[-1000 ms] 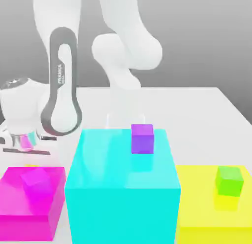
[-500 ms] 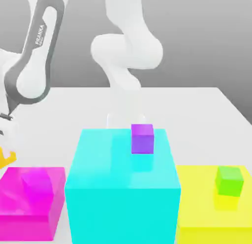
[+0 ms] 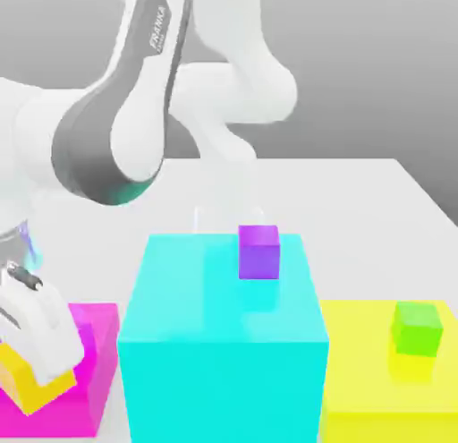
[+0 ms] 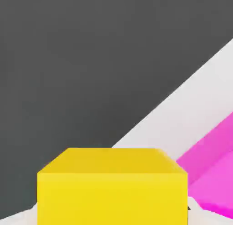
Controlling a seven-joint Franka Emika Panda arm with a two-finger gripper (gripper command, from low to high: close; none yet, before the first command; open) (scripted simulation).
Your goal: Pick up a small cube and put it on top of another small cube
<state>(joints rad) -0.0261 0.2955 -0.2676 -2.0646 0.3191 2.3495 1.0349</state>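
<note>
On the robot arm's dark link cover (image 3: 98, 150), above and to the exterior view's left of the large cyan block (image 3: 224, 343), you can read "FRANKA" in white capitals; the smaller line beside it is illegible.

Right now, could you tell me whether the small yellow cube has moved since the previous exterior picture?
Yes: the small yellow cube is lower, now in front of the magenta block.

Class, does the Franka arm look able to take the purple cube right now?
Probably not yet: its end effector already grips the yellow cube, though nothing seems to cover the purple cube.
</note>
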